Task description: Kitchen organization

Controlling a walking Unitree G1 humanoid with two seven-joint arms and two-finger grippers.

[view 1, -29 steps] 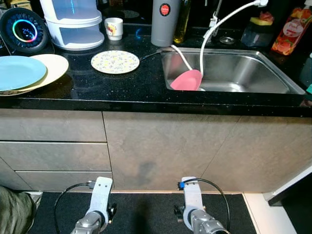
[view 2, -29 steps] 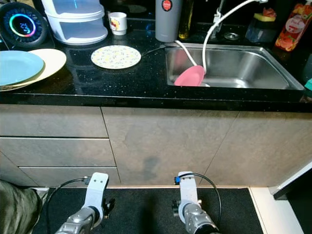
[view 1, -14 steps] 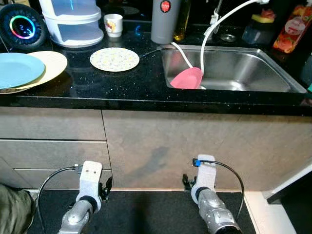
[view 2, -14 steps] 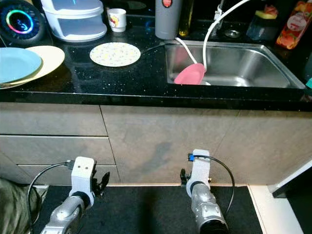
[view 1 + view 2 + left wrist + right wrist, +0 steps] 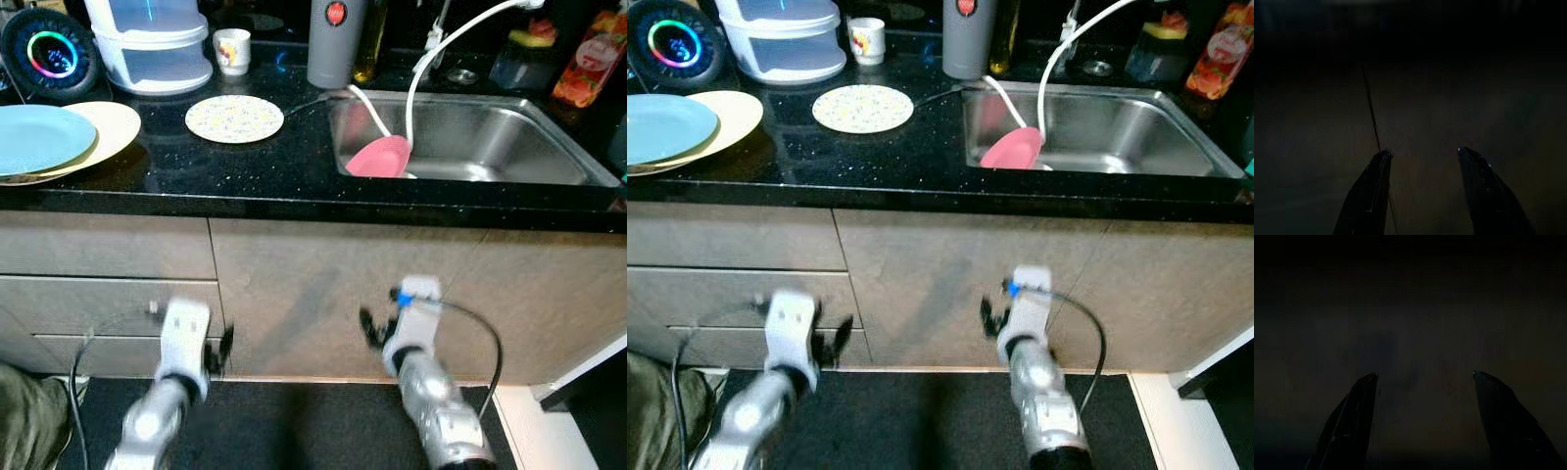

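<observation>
Both grippers, left gripper (image 5: 1422, 161) and right gripper (image 5: 1425, 382), are spread and empty, low before the cabinet. The pink ladle (image 5: 377, 157) (handle leaning up-left) lies in the sink (image 5: 509, 137) above, nearer the right arm.

a round lit display (image 5: 49, 56) stands at the counter's back left, and grey cabinet fronts (image 5: 323, 294) run below.

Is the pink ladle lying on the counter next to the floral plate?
No, the pink ladle sits inside the sink, leaning at its left end, while the floral plate lies apart on the black counter.
</observation>
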